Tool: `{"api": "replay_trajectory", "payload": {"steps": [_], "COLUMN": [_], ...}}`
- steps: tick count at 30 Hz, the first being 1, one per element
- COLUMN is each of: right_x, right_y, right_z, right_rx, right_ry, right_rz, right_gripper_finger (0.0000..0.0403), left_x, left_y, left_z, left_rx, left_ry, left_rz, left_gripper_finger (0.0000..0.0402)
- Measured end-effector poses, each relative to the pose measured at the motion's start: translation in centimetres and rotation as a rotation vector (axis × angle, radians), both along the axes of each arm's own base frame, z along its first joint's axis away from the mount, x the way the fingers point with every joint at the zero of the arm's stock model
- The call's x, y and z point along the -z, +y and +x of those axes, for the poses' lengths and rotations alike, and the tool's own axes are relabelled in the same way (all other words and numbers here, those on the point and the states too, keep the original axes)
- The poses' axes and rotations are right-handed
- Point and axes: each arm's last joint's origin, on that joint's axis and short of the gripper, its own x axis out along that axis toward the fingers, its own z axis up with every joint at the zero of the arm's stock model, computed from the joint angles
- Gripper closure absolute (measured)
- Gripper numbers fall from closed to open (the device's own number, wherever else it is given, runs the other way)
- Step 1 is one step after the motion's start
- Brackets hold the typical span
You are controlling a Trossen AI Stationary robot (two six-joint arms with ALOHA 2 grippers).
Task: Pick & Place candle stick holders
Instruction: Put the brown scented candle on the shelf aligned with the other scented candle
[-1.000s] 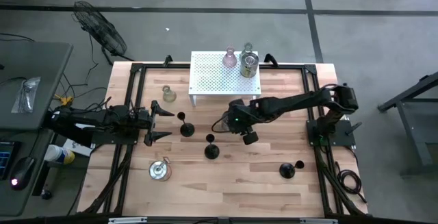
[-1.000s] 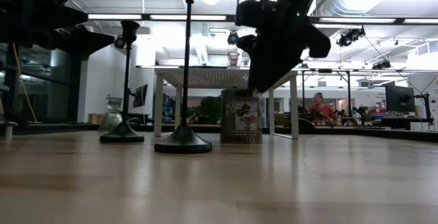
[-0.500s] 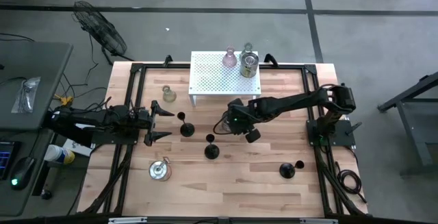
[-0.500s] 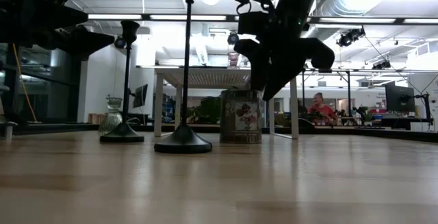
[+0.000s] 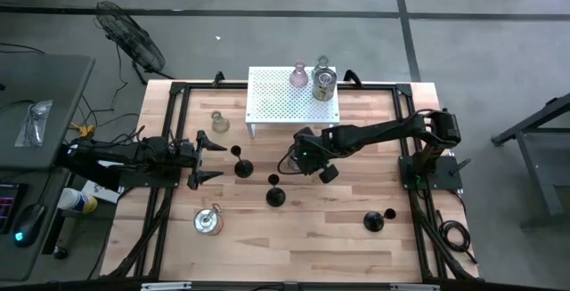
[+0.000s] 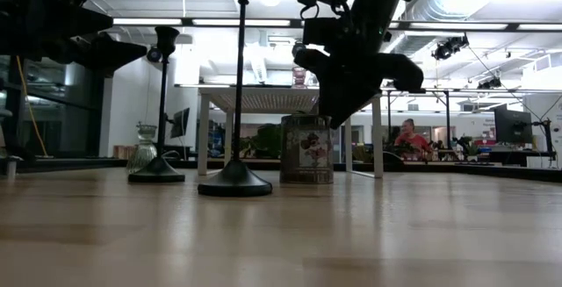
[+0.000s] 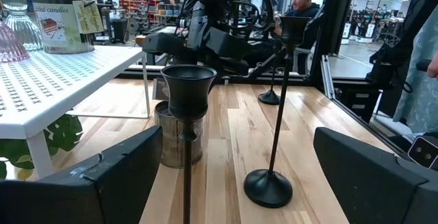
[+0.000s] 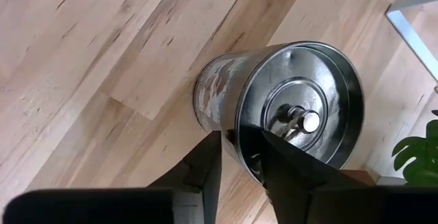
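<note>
My right gripper [image 5: 305, 159] is at the table's middle, just in front of the white rack [image 5: 276, 104], closing on a silvery tin candle holder [image 6: 307, 151] with a picture label. My left gripper [image 5: 203, 159] is open at the left, fingers level, facing a black stemmed holder [image 5: 240, 165] that stands on its round base. Two more black holders [image 5: 274, 193] [image 5: 374, 222] stand nearer the front. A second tin [image 5: 207, 222] and a clear glass holder [image 5: 219, 124] stand on the table. A pinkish holder [image 5: 299, 76], a tin [image 5: 324, 84] and a clear one [image 5: 322, 62] stand on the rack. My right gripper is still closing on the tin's wall at its open rim [image 8: 241, 129], one finger [image 8: 284, 166] inside the tin and one finger [image 8: 205, 166] outside. The fingers come from above, slanting down. The tin stands upright below them; its bottom still touches the table.
The rack stands on thin legs at the far middle, close behind the tin at my right gripper. A green leaf [image 8: 417, 148] lies under it. The table's black frame rails run along both sides. Bare wood lies at the front middle and right. A person sits far off in the room [image 6: 408, 133].
My right gripper has turned and gone down a little onto the tin, and its fingers are closing on the rim. The tin has shifted slightly. My left arm has kept still.
</note>
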Motion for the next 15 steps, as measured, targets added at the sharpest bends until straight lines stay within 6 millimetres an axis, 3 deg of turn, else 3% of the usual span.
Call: {"api": "replay_trajectory", "payload": {"steps": [9,15], "right_x": [0.13,0.13], "right_y": [-0.04,-0.04], "right_z": [-0.13,-0.17], "right_rx": [-0.002,-0.003], "right_ry": [0.019,0.024], "right_rz": [-0.022,-0.024], "right_gripper_finger": [0.0319,0.0352], "left_x": [-0.01,0.00], "left_y": [0.00,0.00], "left_z": [0.00,0.00], "left_rx": [-0.001,0.000], "left_ry": [0.000,0.000], "left_rz": [0.000,0.000], "left_gripper_finger": [0.0029,0.0029]}}
